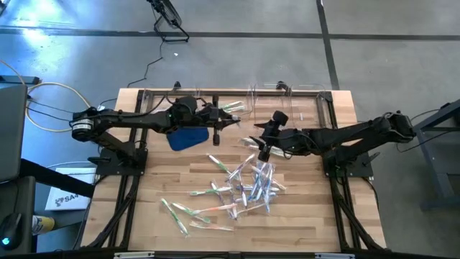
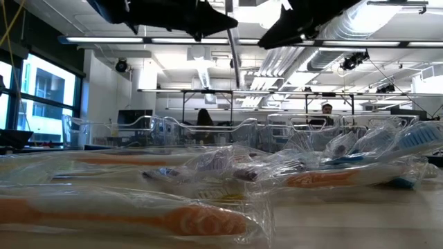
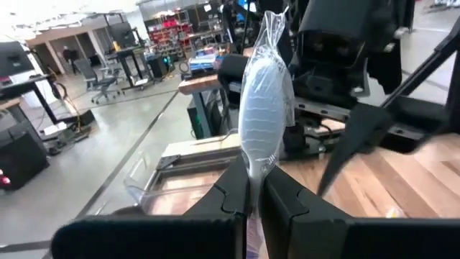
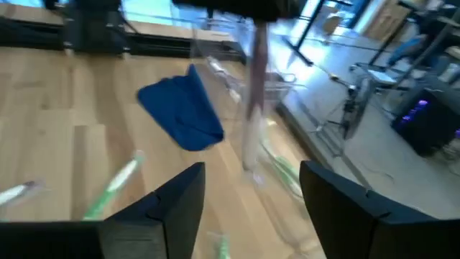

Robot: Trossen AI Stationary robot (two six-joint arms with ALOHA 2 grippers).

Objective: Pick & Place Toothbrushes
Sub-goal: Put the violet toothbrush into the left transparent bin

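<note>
My left gripper [image 1: 218,115] hovers over the table's far half, shut on one clear-wrapped toothbrush [image 3: 263,108] whose whitish end [image 1: 233,108] sticks out past the fingers. My right gripper [image 4: 251,198] stands open a short way to its right [image 1: 263,146], nothing between its fingers; the held toothbrush [image 4: 251,101] shows just ahead of them. Several wrapped toothbrushes [image 1: 244,183] lie loose in a heap on the wooden table's middle and near part [image 2: 208,173]. My left gripper pinches the wrapped toothbrush near one end [image 3: 253,185] between its two fingers. The fingers come in level from the table's left and lie crosswise to it. Most of its length hangs down below the fingers, lifted clear of the table.
A crumpled blue cloth [image 1: 188,137] lies on the table under the left arm. Clear plastic bins [image 1: 287,93] stand along the far edge. Single green toothbrushes [image 1: 176,212] lie scattered toward the near left. Bare wood [image 1: 316,208] shows at the near right.
</note>
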